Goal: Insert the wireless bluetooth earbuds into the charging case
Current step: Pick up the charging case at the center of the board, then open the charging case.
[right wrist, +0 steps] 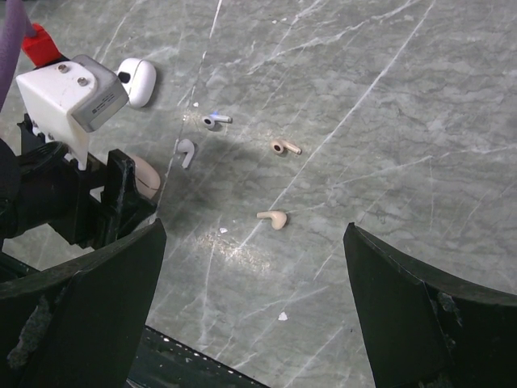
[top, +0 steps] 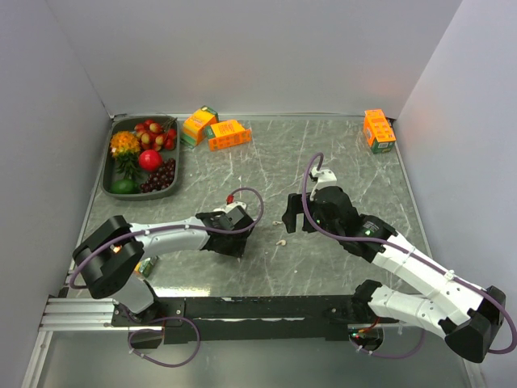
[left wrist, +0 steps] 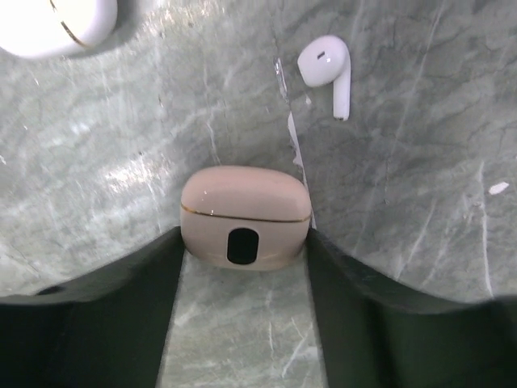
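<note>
At the far left a dark tray (top: 106, 178) holding round fruit stands near the wall. Two orange cartons (top: 229, 135) lie just to the right of it.

The left gripper (left wrist: 245, 236) is low over the table (top: 266, 162). Its dark, smooth fingers (left wrist: 105, 319) stand on both sides of the beige charging case (left wrist: 245, 212) and seem to touch its two flanks as they close on it. This case is a rounded, glossy pebble with a thin gold seam and a dark oval window, and its lid is down. Beyond it a white earbud (left wrist: 327, 69) of smooth plastic with a short stem lies apart on the stone. A white charging case (left wrist: 48, 24), also with a gold line, lies farther off.

In the right wrist view a second white earbud (right wrist: 216, 120), a beige earbud (right wrist: 284, 147) and a second beige earbud (right wrist: 272, 218) show as well. All four lie loose between the two grippers and none touches another. Bare marble is around each, and they are well away from the table's edges.

The right gripper (right wrist: 254, 234) hovers above them with its matte black fingers (right wrist: 436, 315) wide apart and nothing between.

At the far right one more orange carton (top: 378, 129) stands near the corner. The table is glossy grey-green marble with pale veins, and plain pale walls close it on three sides.
</note>
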You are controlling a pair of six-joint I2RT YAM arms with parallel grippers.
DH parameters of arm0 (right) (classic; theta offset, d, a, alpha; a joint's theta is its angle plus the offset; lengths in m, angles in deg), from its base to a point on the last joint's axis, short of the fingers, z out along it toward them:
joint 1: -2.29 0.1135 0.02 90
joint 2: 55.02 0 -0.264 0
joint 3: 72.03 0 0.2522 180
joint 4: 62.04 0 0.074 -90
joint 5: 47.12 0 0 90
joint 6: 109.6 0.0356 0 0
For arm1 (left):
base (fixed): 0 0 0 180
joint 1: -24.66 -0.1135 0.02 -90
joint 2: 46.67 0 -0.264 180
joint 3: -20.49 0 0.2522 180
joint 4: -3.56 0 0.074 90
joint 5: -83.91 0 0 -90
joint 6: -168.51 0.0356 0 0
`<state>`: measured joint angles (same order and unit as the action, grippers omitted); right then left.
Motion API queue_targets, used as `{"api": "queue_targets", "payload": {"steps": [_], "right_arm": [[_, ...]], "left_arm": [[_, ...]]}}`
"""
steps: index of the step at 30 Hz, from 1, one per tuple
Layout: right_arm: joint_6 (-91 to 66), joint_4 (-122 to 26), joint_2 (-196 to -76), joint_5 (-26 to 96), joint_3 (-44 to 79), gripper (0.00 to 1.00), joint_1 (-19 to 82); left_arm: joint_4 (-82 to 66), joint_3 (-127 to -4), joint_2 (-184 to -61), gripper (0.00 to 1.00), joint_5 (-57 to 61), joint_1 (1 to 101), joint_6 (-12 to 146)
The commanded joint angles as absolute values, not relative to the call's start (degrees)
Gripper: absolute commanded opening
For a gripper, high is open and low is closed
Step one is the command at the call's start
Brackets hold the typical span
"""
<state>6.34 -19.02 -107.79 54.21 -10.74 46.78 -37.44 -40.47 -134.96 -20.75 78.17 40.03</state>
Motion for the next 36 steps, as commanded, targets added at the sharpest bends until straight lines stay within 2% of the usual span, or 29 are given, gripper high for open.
{"api": "queue_targets", "payload": {"steps": [1, 3, 5, 8, 9, 10, 16, 20, 23, 24, 27, 28, 29, 31, 32, 33, 36], "right_arm": [[6.95, -18.92, -107.40, 55.18, -11.07, 0.99, 47.02], [6.95, -18.92, -107.23, 55.27, -11.25, 0.99, 47.02], [6.86, -18.84, -107.23, 55.36, -11.34, 0.99, 47.02], [6.77, -18.75, -107.14, 55.45, -10.90, 0.99, 47.02], [6.77, -18.58, -107.14, 55.45, -10.64, 0.99, 47.11], [6.86, -18.49, -107.05, 55.36, -10.37, 0.99, 47.11], [7.03, -17.08, -107.14, 52.73, -5.02, 0.99, 47.02], [6.59, -16.46, -106.88, 50.44, -0.19, 0.99, 47.02], [6.25, -17.16, -106.09, 48.86, 1.05, 0.99, 47.11], [6.07, -17.78, -105.65, 49.20, 0.79, 0.99, 47.02], [7.74, -21.29, -102.75, 48.95, -1.49, 0.99, 46.94], [7.30, -22.34, -101.09, 48.16, -2.28, 0.94, 47.02], [7.82, -23.74, -100.12, 48.59, -3.50, 0.63, 46.94], [8.01, -26.38, -97.22, 47.90, -5.35, 0.45, 46.67], [7.22, -29.01, -96.42, 46.76, -6.75, 0.28, 46.67], [6.60, -29.73, -96.15, 45.35, -7.03, 0.26, 46.50], [4.93, -30.44, -96.50, 42.29, -6.24, 0.33, 46.41]], "left_arm": [[-36.83, -40.82, -137.99, 0.59, -19.72, 78.53, 40.36], [-37.35, -40.82, -138.78, 0.49, -19.89, 78.53, 40.45], [-37.36, -40.47, -138.61, 0.46, -19.89, 78.62, 40.19], [-37.27, -39.85, -137.12, 0.33, -19.98, 78.80, 39.58], [-37.44, -39.85, -136.50, 0.15, -20.24, 78.80, 39.31], [-37.53, -39.85, -135.71, 0.03, -20.77, 79.15, 39.13], [-31.40, -38.63, -121.84, 0.01, -26.48, 83.72, 40.97], [-19.73, -32.33, -106.84, 0.01, -27.63, 84.33, 43.17], [-2.60, -22.07, -96.12, 0.01, -23.78, 84.25, 49.38], [8.24, -18.88, -93.37, 0.01, -21.32, 84.25, 50.63], [20.69, -8.93, -84.92, 0.01, -23.04, 84.33, 51.00], [20.65, -7.96, -83.25, 0.01, -24.45, 84.25, 50.30], [19.26, -8.38, -83.06, 0.01, -24.64, 84.25, 49.95], [13.57, -11.62, -84.54, 0.01, -24.12, 84.33, 49.59], [12.31, -12.60, -85.34, 0.01, -23.68, 84.25, 49.94], [11.87, -13.13, -86.04, 0.01, -22.72, 84.33, 50.64], [12.56, -13.66, -87.28, 0.01, -19.37, 84.25, 52.92]]}}
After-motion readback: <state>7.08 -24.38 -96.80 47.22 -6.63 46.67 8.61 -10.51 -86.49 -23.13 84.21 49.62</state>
